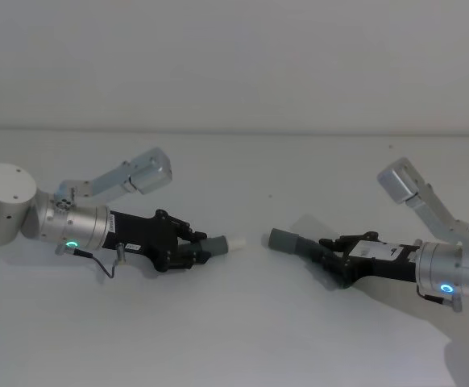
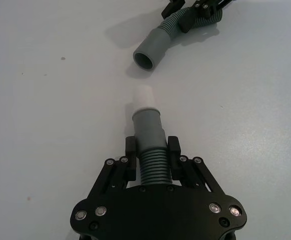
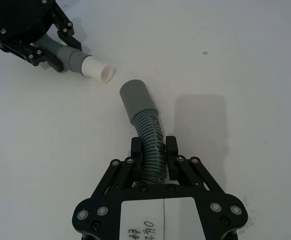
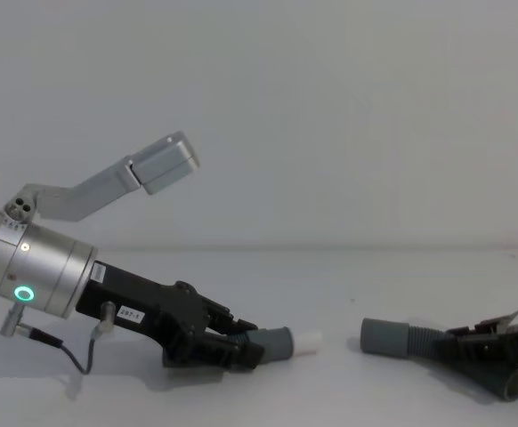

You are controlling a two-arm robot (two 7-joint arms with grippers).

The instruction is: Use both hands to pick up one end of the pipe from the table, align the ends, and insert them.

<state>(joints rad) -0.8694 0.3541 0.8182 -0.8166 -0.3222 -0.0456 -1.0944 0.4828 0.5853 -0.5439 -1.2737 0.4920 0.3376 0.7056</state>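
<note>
White table [image 1: 234, 339], left pincer [image 1: 199, 249] clamping plug-tipped hose [image 1: 222, 243], right pincer [image 1: 328, 248] clamping sleeved hose [image 1: 287, 240], facing, apart

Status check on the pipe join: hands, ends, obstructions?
Left hand shut on short pipe piece, right hand shut on curved pipe piece. White plug tip near sleeve, apart, not inserted. Only bare table between.

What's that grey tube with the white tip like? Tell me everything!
The short hose is dark grey, ribbed, plastic-looking, ending in a smooth grey collar with a white plug tip. The left gripper is shut on its ribs. The tip points at the open sleeve of the longer hose, close but not touching.
</note>
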